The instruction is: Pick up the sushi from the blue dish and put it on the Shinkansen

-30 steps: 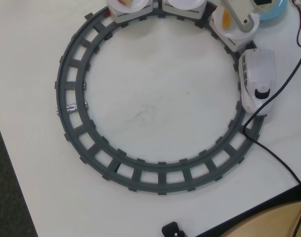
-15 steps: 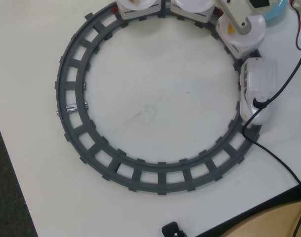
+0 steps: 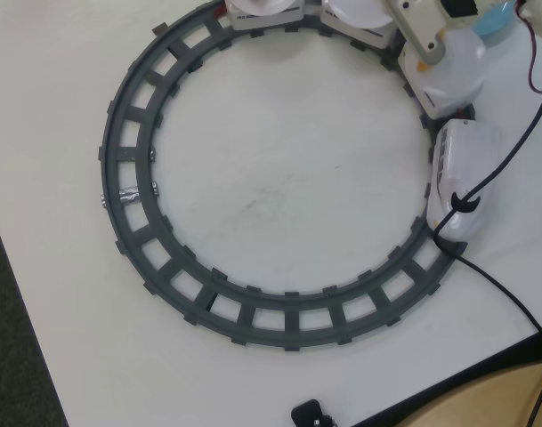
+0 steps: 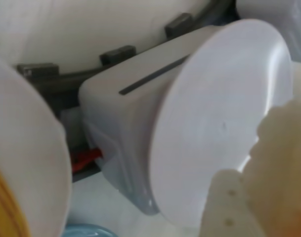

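Observation:
In the wrist view my gripper [image 4: 261, 165] is at the lower right. One cream finger [image 4: 228, 207] presses against a lumpy cream-white rice block, the sushi [image 4: 283, 158], with a faint orange tint at its lower edge. It is held close over a round white plate [image 4: 219, 123] on a train car [image 4: 120, 118]. The blue dish shows as a sliver at the bottom edge [image 4: 86, 231] and at the top right of the overhead view [image 3: 497, 20]. In the overhead view the Shinkansen's nose car [image 3: 462, 173] stands on the track's right side. My arm [image 3: 422, 40] hides the gripper there.
The grey ring track [image 3: 128, 178] fills the white table. Further plated cars stand along its top [image 3: 262, 11]. A second white plate [image 4: 26, 163] carries a yellow-orange piece [image 4: 1, 207]. A black cable [image 3: 502, 160] runs over the nose car. The table's edge runs along the left and the lower right.

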Robot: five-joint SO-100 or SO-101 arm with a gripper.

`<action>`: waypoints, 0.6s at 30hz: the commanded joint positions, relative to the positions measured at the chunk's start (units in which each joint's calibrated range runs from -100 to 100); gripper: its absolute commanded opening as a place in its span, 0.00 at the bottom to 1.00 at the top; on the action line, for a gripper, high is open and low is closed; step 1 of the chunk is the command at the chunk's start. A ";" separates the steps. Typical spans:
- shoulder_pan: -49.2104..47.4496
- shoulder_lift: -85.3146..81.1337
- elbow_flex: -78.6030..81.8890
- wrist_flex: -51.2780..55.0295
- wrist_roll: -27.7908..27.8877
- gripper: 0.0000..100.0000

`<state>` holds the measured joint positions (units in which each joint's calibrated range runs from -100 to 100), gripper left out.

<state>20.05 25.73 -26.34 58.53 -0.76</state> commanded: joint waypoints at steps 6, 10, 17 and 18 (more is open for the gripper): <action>0.55 4.46 -2.21 -1.49 0.29 0.02; 0.90 5.71 -3.46 -1.41 0.29 0.02; 1.08 5.21 -3.46 -1.41 0.29 0.02; 1.17 5.21 -3.46 -1.41 0.29 0.02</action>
<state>20.44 31.96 -26.43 57.83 -0.76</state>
